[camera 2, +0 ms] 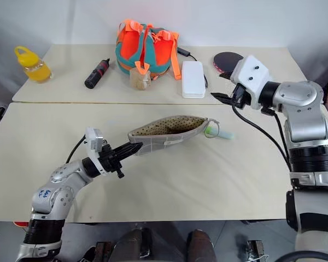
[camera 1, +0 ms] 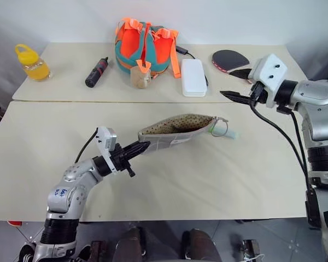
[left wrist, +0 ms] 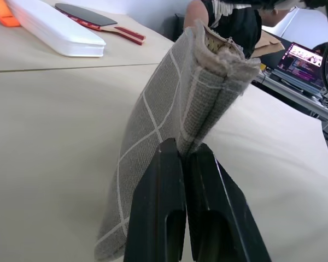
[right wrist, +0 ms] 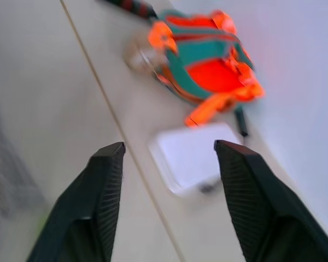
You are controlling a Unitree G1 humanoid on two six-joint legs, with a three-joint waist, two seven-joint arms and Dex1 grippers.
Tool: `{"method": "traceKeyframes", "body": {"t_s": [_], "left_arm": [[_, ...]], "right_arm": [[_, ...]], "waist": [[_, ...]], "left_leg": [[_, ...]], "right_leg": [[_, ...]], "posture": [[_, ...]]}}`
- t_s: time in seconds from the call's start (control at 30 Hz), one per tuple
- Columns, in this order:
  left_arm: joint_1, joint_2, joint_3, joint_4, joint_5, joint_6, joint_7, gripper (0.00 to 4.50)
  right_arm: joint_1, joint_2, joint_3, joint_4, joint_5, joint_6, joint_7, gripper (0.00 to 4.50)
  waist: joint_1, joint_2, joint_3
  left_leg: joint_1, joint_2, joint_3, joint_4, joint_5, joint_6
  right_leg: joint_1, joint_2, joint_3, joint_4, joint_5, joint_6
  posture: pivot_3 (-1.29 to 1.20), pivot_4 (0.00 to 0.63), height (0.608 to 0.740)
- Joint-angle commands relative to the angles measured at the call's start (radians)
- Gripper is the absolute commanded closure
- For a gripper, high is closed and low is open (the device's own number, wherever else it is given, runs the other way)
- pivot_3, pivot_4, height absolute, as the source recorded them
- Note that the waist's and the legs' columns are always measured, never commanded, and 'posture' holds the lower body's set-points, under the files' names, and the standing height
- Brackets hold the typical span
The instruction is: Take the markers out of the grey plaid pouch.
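From the head cameras I see my left end effector (camera 1: pixel 144 146) pressed together on one end of the grey plaid pouch (camera 1: pixel 175 134), holding it up off the tabletop (camera 1: pixel 169 180) so it stretches across toward my right, mouth upward, speckled lining showing. A bright green marker (camera 1: pixel 229 134) pokes out just past the far, zipper end of the pouch, beside a small ring; I cannot tell whether it rests on the tabletop. My right end effector (camera 1: pixel 236 85) hangs in the air, well apart from the pouch and above the seam between the two tabletops, with its fingers spread and nothing between them. On the far tabletop sit an orange-and-teal bag (camera 1: pixel 145 46), a white case (camera 1: pixel 193 77), a black-and-red cylinder (camera 1: pixel 97 72), a yellow bottle (camera 1: pixel 31 63) and a paddle (camera 1: pixel 230 59).

In the left wrist view, my two black fingers (left wrist: pixel 158 213) are closed tight on the folded edge of the pouch, which rises away from them with its white grid lines plain. A person sits beyond the tabletop's far side near a laptop (left wrist: pixel 306 60).

In the right wrist view, my fingers (right wrist: pixel 98 202) stand wide apart and empty. Between them I see the white case, with the orange-and-teal bag beyond.
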Motion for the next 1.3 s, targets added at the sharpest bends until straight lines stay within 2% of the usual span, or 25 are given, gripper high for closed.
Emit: {"method": "traceKeyframes", "body": {"t_s": [0.03,0.07,0.13,0.17,0.27,0.5,0.63,0.83,0.9,1.03,1.3], "left_arm": [[-0.02,-0.009,-0.004,-0.012,-0.009,-0.007,-0.009,4.5],[-0.021,-0.008,-0.007,-0.012,-0.007,-0.008,-0.011,4.5],[-0.023,-0.009,-0.013,-0.008,-0.003,-0.01,-0.013,4.5],[-0.024,-0.011,-0.015,-0.007,-0.003,-0.011,-0.012,4.5],[-0.025,-0.02,-0.022,-0.011,-0.007,-0.006,-0.006,4.5],[-0.013,-0.055,-0.051,-0.072,-0.063,0.079,0.011,4.5],[-0.006,-0.06,-0.065,-0.114,-0.145,0.192,0.009,4.5],[-0.006,-0.079,-0.042,-0.111,-0.203,0.264,0.035,4.5],[-0.008,-0.076,-0.029,-0.086,-0.196,0.257,0.038,4.5],[0.012,-0.045,-0.066,-0.044,-0.08,0.154,0.013,4.5],[0.033,-0.049,-0.115,-0.049,-0.031,0.114,0.004,4.5]], "right_arm": [[0.004,0.029,-0.023,-0.221,0.171,0.165,0.036,3.1],[0.013,0.025,-0.005,-0.256,0.175,0.196,0.044,3.47],[0.042,0.026,0.082,-0.273,0.078,0.143,0.041,4.21],[0.058,0.034,0.125,-0.272,0.033,0.113,0.035,4.45],[0.088,0.043,0.213,-0.259,-0.062,0.035,0.037,4.45],[0.087,-0.007,0.285,-0.219,-0.185,-0.064,0.095,4.45],[0.021,-0.071,0.282,-0.31,-0.161,0.069,0.208,4.45],[-0.02,-0.091,0.326,-0.351,-0.192,0.164,0.279,4.45],[-0.013,-0.096,0.345,-0.356,-0.207,0.192,0.291,4.45],[0.065,-0.142,0.414,-0.391,-0.273,0.219,0.315,4.45],[0.081,-0.061,0.446,-0.289,-0.351,0.14,0.219,4.45]], "waist": [[0.0,0.0,0.0],[0.002,0.0,0.0],[0.002,0.0,0.0],[0.002,-0.001,0.0],[0.002,-0.001,0.0],[0.001,-0.001,0.0],[0.001,0.0,0.0],[0.002,0.0,0.0],[0.002,0.0,0.0],[0.003,0.0,0.0],[0.0,0.0,0.0]], "left_leg": [[0.0,0.001,0.0,0.0,0.0,0.0],[0.0,0.001,0.0,0.0,0.0,0.0],[0.0,0.001,0.0,0.001,0.0,0.0],[0.0,0.001,0.0,0.001,-0.001,0.0],[0.0,0.001,0.0,0.001,-0.001,0.0],[-0.001,0.002,0.0,0.001,-0.001,-0.001],[-0.001,0.003,0.001,0.002,-0.001,-0.001],[0.001,0.007,0.001,0.002,-0.001,-0.003],[0.001,0.007,0.002,0.002,-0.002,-0.003],[0.001,0.007,0.002,0.002,-0.002,-0.003],[0.002,0.008,0.004,0.004,-0.002,-0.004]], "right_leg": [[0.0,0.001,0.0,0.0,0.0,0.0],[0.0,0.002,0.0,0.0,0.0,0.0],[0.001,0.002,0.0,0.0,0.0,0.0],[0.001,0.002,0.0,0.0,0.0,0.0],[0.001,0.002,0.0,-0.001,0.0,0.0],[0.0,0.003,0.001,0.0,0.0,0.0],[0.0,0.003,0.002,-0.001,0.0,0.0],[0.0,0.008,0.003,-0.001,0.0,-0.001],[0.0,0.008,0.004,-0.001,0.0,-0.001],[0.0,0.008,0.004,-0.002,0.0,-0.001],[0.0,0.009,0.005,-0.001,0.0,-0.002]], "posture": [[0.0,0.15,0.74],[0.0,0.15,0.74],[0.0,0.15,0.74],[0.0,0.15,0.74],[0.0,0.15,0.74],[0.0,0.15,0.74],[0.0,0.15,0.74],[0.0,0.15,0.74],[0.0,0.15,0.74],[0.0,0.15,0.74],[0.0,0.15,0.74]]}}
